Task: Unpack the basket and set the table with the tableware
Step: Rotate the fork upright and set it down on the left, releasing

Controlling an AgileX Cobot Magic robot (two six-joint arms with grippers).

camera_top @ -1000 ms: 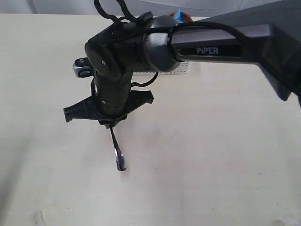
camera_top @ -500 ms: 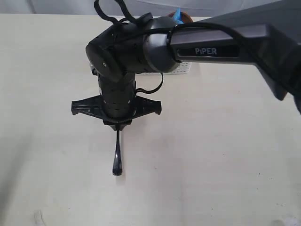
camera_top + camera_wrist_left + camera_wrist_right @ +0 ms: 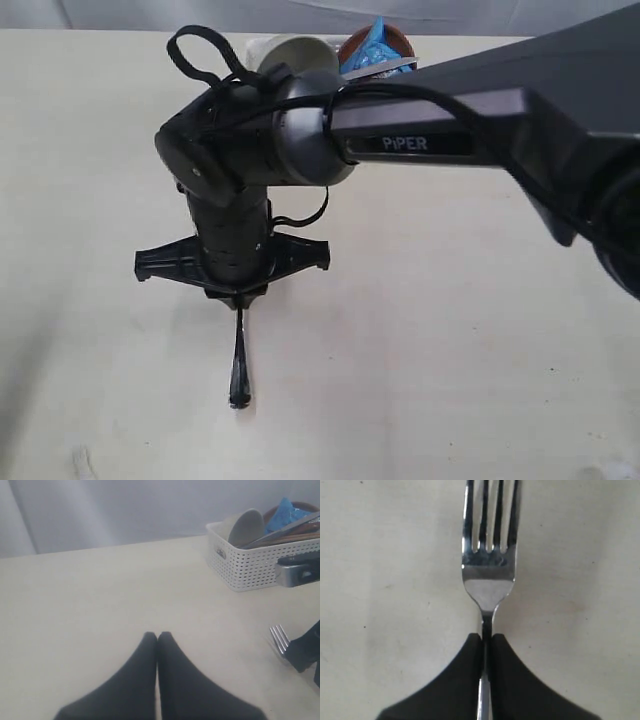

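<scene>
My right gripper (image 3: 238, 298) reaches across the table (image 3: 450, 330) and is shut on the handle of a steel fork (image 3: 240, 360), whose tines point toward the back, low over the surface. In the right wrist view the gripper (image 3: 486, 637) pinches the fork (image 3: 488, 565) just behind its head. The fork's tines (image 3: 280, 639) also show in the left wrist view. The white lattice basket (image 3: 245, 565) stands at the back with the off-white bowl (image 3: 247, 527) in it. My left gripper (image 3: 157, 636) is shut and holds nothing.
A blue chips packet (image 3: 372, 48) and a brown plate rim (image 3: 350, 45) show behind the right arm (image 3: 430, 140), which hides most of the basket in the exterior view. The bowl's rim (image 3: 298, 50) peeks over the arm.
The right arm has shifted toward the near edge with the fork. The fork has swung from slanted to straight and hangs lower. The bowl and packet now show behind the arm.
</scene>
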